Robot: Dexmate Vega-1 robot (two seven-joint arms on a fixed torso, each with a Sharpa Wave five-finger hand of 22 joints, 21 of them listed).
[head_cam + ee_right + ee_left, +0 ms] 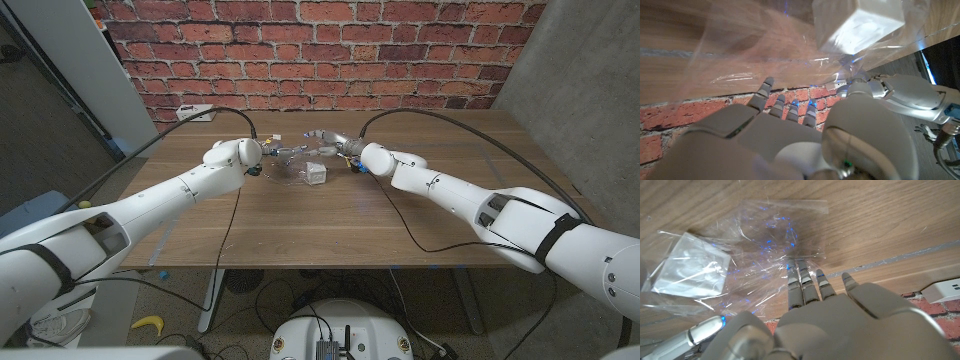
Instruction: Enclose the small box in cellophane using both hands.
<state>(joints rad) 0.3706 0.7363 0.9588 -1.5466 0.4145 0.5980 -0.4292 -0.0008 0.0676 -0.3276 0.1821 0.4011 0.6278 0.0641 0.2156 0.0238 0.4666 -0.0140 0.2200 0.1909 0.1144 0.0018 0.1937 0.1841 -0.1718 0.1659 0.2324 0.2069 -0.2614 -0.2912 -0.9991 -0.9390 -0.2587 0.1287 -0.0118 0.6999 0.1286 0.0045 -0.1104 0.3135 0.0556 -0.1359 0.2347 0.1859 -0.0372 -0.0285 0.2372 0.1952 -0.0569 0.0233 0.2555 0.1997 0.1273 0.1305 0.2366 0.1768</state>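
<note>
The small white cardboard box is seen near the middle of the far half of the table, lying on a crinkled sheet of clear cellophane that is spread beneath and beside it. In the left wrist view the box is seen through a layer of film, so part of the sheet is judged to be already drawn over it.

The left hand is brought to the sheet's edge on the box's left. Its fingers are extended with their tips on the film's border, apparently to pin or gather it; whether the film is actually gripped cannot be told.

The right hand is placed on the opposite side, just beside the box. In its wrist view a fold of cellophane is seen raised off the wood near the fingers, and the box is seen behind film (the thumb appears close to the fold). The hand is still open, and contact is not plainly shown. The two hands are set on opposing sides, presumably so the sheet can be pulled taut and folded over.

The work is done on a brown wooden table, with black cables trailing across it. A red brick wall is seen behind, and a white power strip lies at the far left edge.
</note>
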